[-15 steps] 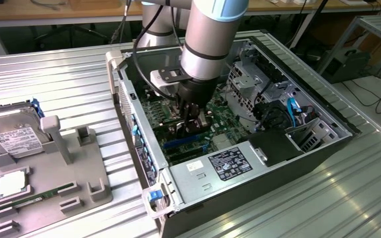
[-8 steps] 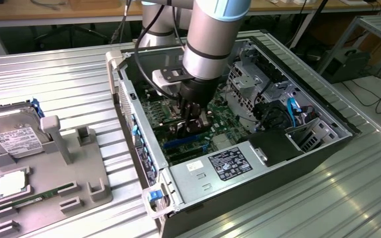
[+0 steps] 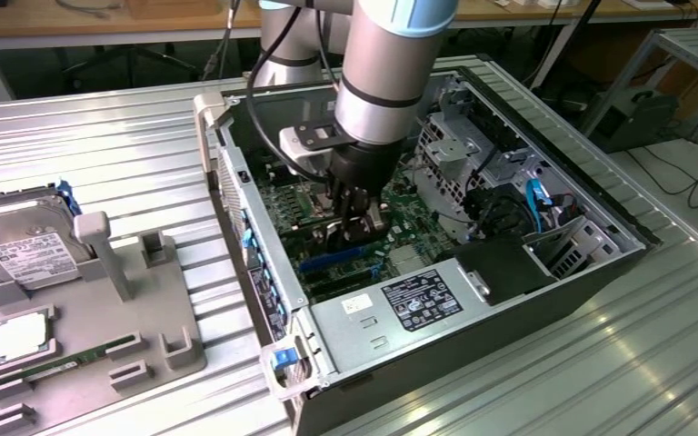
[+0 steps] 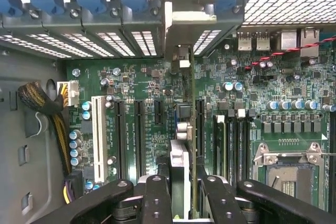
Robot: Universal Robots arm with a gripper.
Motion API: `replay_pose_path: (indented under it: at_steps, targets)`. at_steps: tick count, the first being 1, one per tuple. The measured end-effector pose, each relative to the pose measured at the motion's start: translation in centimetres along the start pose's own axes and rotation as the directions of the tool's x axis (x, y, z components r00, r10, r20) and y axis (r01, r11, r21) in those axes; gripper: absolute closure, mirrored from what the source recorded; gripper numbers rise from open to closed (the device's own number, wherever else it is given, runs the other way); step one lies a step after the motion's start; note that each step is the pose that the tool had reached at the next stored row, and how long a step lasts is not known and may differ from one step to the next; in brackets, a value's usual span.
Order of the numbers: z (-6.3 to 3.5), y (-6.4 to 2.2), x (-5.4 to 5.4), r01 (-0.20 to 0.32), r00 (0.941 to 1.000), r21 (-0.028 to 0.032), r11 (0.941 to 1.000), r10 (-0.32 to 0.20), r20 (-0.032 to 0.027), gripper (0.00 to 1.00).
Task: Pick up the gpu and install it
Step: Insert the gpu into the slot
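Note:
In the wrist view the gpu (image 4: 180,148) appears edge-on, a thin green board with a silver part. It stands upright over the green motherboard (image 4: 142,77), and its metal end bracket (image 4: 181,22) reaches the case's rear slot openings. My gripper (image 4: 185,184) is shut on the card, with a black finger (image 4: 157,195) on each side. The card runs alongside a long black expansion slot (image 4: 199,129). I cannot tell whether it sits in the slot. In the exterior view my gripper (image 3: 359,225) is deep inside the open computer case (image 3: 592,195), low over the board.
Inside the case are a power supply (image 3: 428,300), drive cages (image 3: 458,136), cable bundles (image 4: 44,108) and an open CPU socket (image 4: 289,174). On the exterior view's left, a grey fixture (image 3: 113,300) holds a hard drive (image 3: 28,254) and a RAM stick (image 3: 70,363).

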State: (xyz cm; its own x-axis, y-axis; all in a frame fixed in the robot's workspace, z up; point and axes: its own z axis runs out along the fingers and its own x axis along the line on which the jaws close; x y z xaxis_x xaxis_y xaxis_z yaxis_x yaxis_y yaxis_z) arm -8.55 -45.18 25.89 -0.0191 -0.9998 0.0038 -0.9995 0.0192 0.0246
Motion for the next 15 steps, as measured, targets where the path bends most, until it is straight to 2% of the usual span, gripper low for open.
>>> replay_pose_path:
  at_steps: [15]
  targets:
    - [-0.04,0.05,0.26,0.0,1.0,0.0004,1.0,0.0,-0.0029,0.72]
